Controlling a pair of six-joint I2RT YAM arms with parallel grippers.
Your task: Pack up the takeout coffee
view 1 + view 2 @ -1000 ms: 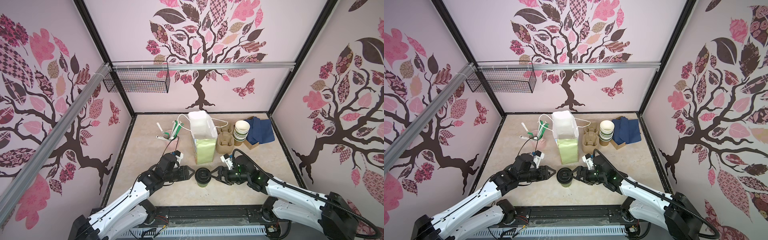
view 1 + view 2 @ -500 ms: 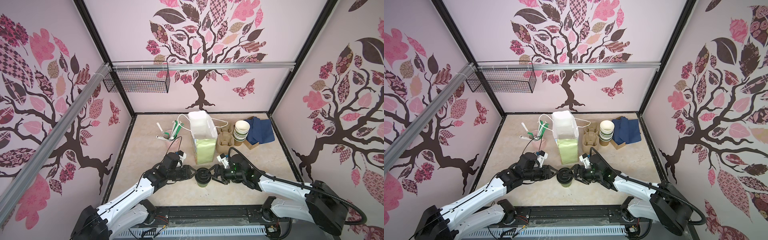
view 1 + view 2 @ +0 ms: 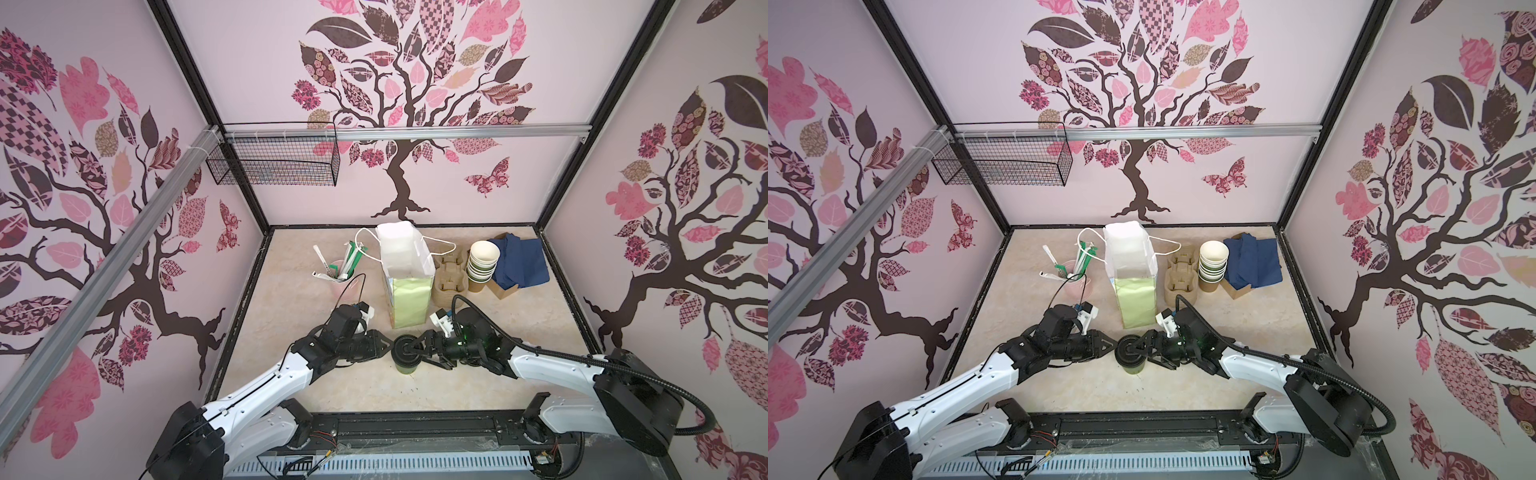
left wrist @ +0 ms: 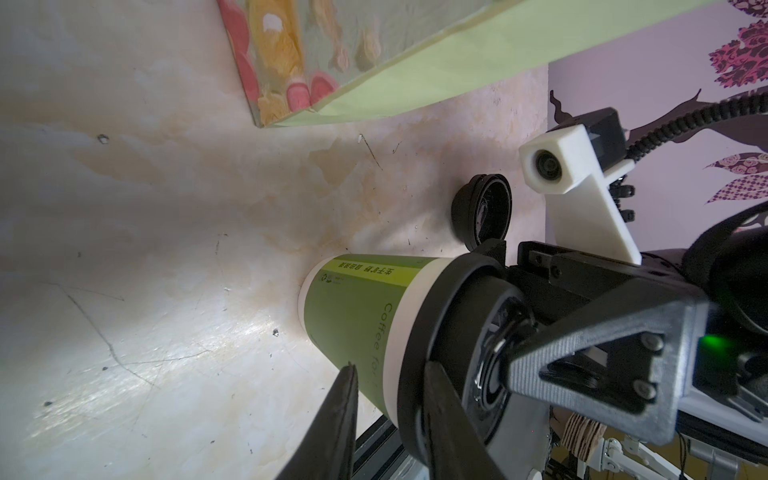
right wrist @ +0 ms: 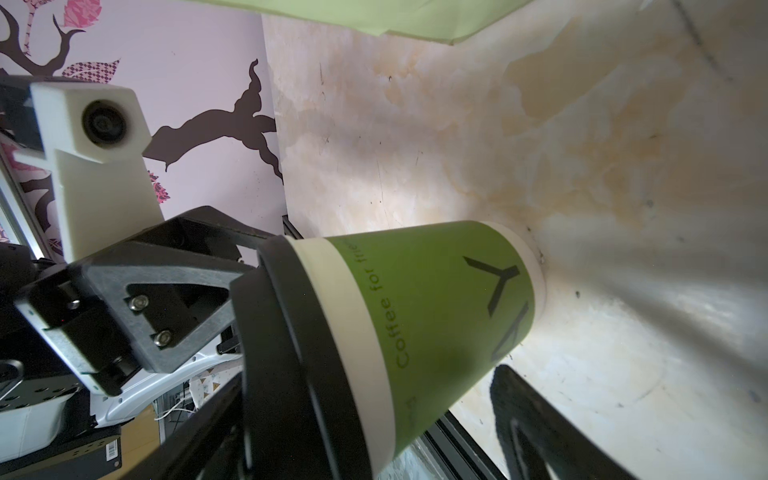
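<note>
The takeout coffee (image 3: 405, 366) (image 3: 1132, 367), a green paper cup under a black lid (image 3: 405, 351), stands upright near the table's front, before the paper bag (image 3: 409, 299) (image 3: 1136, 301). My left gripper (image 3: 388, 347) (image 3: 1113, 345) meets the lid's left edge. In the left wrist view its narrow jaws (image 4: 390, 368) are turned on edge, one finger beside the green wall (image 4: 353, 307), the other across the lid's rim, with a slit of floor showing. My right gripper (image 3: 417, 352) (image 3: 1144, 352) stands open from the right, also on edge: one finger over the lid, one of its fingers (image 5: 540, 415) low by the cup (image 5: 436, 299).
A loose black lid (image 4: 482, 212) lies on the table to the right of the cup. Behind the bag's right side stand a cardboard cup carrier (image 3: 449, 278), a stack of lidless cups (image 3: 482, 262) and a blue cloth (image 3: 519, 262). A pink cup of straws (image 3: 343, 276) is at back left.
Both grippers have moved in toward the cup from either side. The left jaws have narrowed markedly; the right jaws have narrowed a little. The cup has stayed in place.
</note>
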